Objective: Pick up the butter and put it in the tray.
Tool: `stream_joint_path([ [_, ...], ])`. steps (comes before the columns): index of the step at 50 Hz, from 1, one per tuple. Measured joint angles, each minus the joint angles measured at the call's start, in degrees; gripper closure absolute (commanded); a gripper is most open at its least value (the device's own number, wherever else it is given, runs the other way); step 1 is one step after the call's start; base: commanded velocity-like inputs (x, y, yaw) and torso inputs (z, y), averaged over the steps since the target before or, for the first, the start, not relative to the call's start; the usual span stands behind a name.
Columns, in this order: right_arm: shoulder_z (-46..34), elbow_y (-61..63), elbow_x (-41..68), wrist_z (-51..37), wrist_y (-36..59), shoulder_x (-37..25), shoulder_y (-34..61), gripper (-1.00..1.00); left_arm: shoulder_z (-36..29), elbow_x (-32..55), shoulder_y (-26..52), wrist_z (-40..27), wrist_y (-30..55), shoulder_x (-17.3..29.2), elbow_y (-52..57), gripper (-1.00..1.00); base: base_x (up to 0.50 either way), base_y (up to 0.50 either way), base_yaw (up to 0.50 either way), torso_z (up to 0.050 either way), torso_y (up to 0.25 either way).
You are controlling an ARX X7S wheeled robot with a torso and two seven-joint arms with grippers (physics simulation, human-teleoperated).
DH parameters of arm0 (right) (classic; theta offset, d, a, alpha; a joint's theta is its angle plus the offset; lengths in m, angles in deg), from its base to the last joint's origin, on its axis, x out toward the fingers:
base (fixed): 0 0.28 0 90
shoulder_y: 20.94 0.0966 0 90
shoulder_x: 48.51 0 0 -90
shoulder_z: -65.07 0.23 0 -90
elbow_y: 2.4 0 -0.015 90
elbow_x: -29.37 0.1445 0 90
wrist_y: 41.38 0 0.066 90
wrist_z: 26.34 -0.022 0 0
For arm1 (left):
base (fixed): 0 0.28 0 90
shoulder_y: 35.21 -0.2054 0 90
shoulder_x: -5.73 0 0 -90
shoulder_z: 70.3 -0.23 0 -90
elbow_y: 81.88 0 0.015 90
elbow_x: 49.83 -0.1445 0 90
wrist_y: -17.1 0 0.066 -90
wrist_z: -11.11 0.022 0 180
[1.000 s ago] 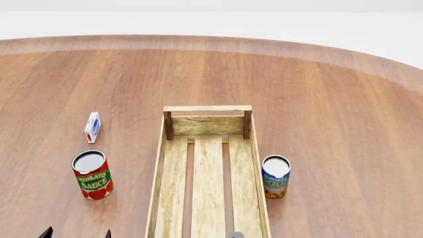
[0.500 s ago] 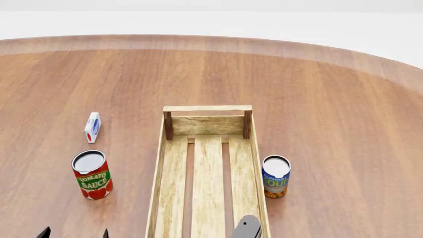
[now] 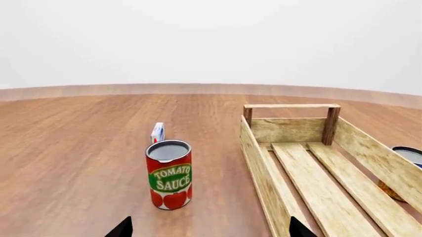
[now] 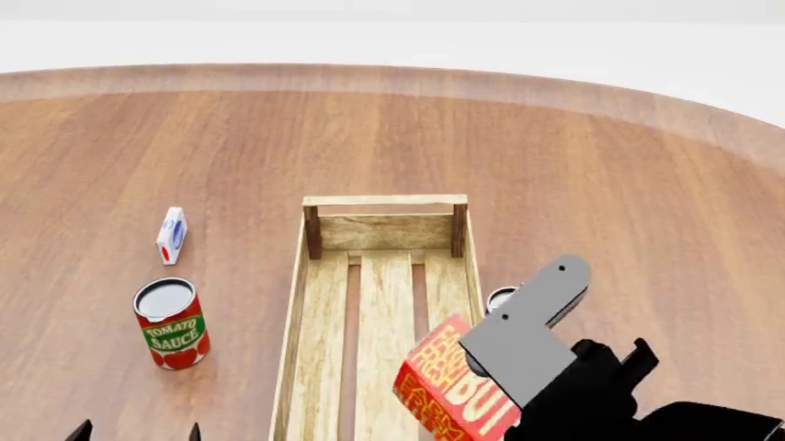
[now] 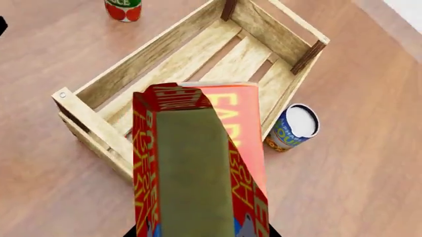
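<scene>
The butter [image 4: 451, 393] is a red-orange carton with yellow lettering, held in my right gripper [image 4: 491, 372] above the near right part of the tray [image 4: 322, 317]. In the right wrist view the butter [image 5: 197, 163] fills the middle, tilted over the tray's near corner [image 5: 86, 118]. The tray is a long pale-wood crate with a slatted bottom and holds nothing. My left gripper [image 4: 135, 432] is open at the lower left, its tips just showing, wide apart in the left wrist view [image 3: 207, 229].
A tomato sauce can [image 4: 171, 323] stands left of the tray, with a small white-blue box [image 4: 172, 235] behind it. A blue soup can [image 5: 294, 127] stands right of the tray, mostly hidden behind my right arm in the head view.
My right arm has risen into the head view from the lower edge, carrying the butter up over the tray's near right part. The left gripper has stayed put.
</scene>
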Motion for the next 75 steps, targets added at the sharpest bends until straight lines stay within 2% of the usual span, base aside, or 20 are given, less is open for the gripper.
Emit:
stream_joint_path([
  [14,4.1,-11.9,-4.2,-3.7,-9.0,6.7,0.0,1.00,-0.3,0.2,0.0,-0.4,0.3,0.3,0.5,-1.00,0.00,0.00,0.00,0.000,0.001],
  [34,2.9,-32.4,-11.3,-3.6,-23.5,19.3,3.9,1.00,-0.8,0.3,-0.2,-1.1,0.6,0.8,1.4,-1.00,0.00,0.00,0.00,0.000,0.001],
  [54,-1.6,-65.3,-19.0,1.0,-41.9,33.5,10.3,1.00,-1.4,0.4,-0.7,-1.6,0.2,1.1,1.9,-1.00,0.00,0.00,0.00,0.000,0.001],
  [59,-7.0,-74.5,-16.0,2.0,-47.3,36.0,11.9,1.00,-1.5,0.4,-0.9,-1.8,0.3,1.3,2.4,-1.00,0.00,0.00,0.00,0.000,0.002],
  [67,-25.1,-84.9,-0.8,1.8,-54.8,38.3,13.7,1.00,-1.7,0.5,-1.0,-2.0,0.5,1.5,2.9,-1.00,0.00,0.00,0.00,0.000,0.000],
  [75,-40.8,-90.2,13.1,1.1,-59.2,39.3,14.8,1.00,-1.9,0.6,-1.1,-2.2,0.6,1.7,3.3,-1.00,0.00,0.00,0.00,0.000,0.001],
])
